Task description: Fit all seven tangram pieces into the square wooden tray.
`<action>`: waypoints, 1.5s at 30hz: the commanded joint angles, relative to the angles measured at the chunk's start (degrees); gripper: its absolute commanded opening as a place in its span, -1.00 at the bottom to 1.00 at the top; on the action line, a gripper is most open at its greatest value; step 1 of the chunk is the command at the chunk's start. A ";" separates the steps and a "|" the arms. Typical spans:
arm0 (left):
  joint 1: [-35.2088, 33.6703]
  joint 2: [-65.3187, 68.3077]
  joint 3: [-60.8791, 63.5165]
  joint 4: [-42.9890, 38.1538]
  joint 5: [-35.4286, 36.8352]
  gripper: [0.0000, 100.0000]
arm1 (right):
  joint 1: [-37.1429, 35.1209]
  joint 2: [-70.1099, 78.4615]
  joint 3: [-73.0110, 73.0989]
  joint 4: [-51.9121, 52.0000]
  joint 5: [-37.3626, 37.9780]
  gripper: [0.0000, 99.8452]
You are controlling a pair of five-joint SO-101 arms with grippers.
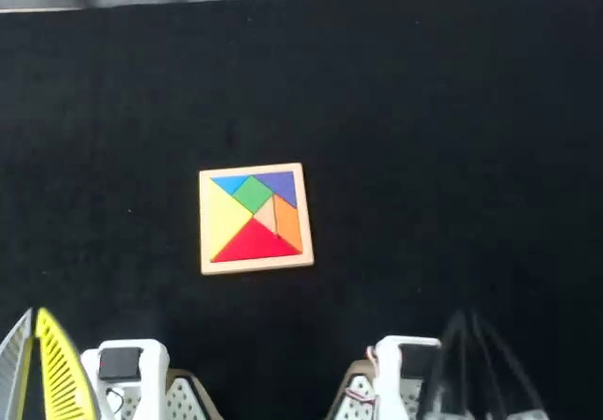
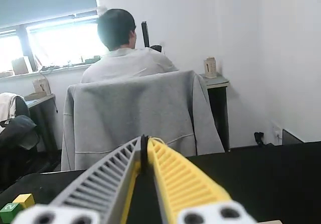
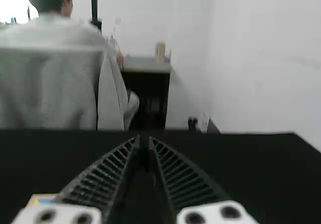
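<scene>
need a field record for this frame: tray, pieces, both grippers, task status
tray: square wooden tray, flat on the black table, about mid-table
pieces in tray: yellow triangle, red triangle, green square, blue triangle, purple piece, orange piece, tan triangle
left gripper: shut, empty, at the table's near edge, apart from the tray
right gripper: shut, empty, at the near edge, apart from the tray
status: all seven pieces appear to be in the tray
</scene>
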 commanded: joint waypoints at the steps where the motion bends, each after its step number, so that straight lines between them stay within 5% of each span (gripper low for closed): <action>1: 0.66 -0.18 -0.31 0.18 -0.18 -0.94 | 0.35 -4.62 6.11 0.00 2.11 -0.97; 9: 0.57 -0.18 1.19 -0.09 -0.18 -0.94 | 0.35 -4.70 5.76 -4.31 2.11 -0.97; 14: 0.22 -0.09 15.52 -7.56 -0.62 -0.94 | 0.35 -4.70 6.99 -11.52 2.11 -0.97; 20: -3.21 -0.09 40.22 -30.07 -0.35 -0.94 | 0.53 -4.70 22.99 -30.95 2.29 -0.97; 30: -9.80 0.00 68.35 -85.36 -1.41 -0.94 | 0.09 -4.62 47.34 -74.37 2.11 -0.97; 39: -4.88 0.00 84.88 -86.59 -8.35 -0.94 | -4.57 -4.26 82.51 -114.02 2.20 -0.97; 45: -3.74 0.00 86.29 -82.29 -3.69 -0.94 | -6.68 -4.79 82.24 -110.42 2.11 -0.98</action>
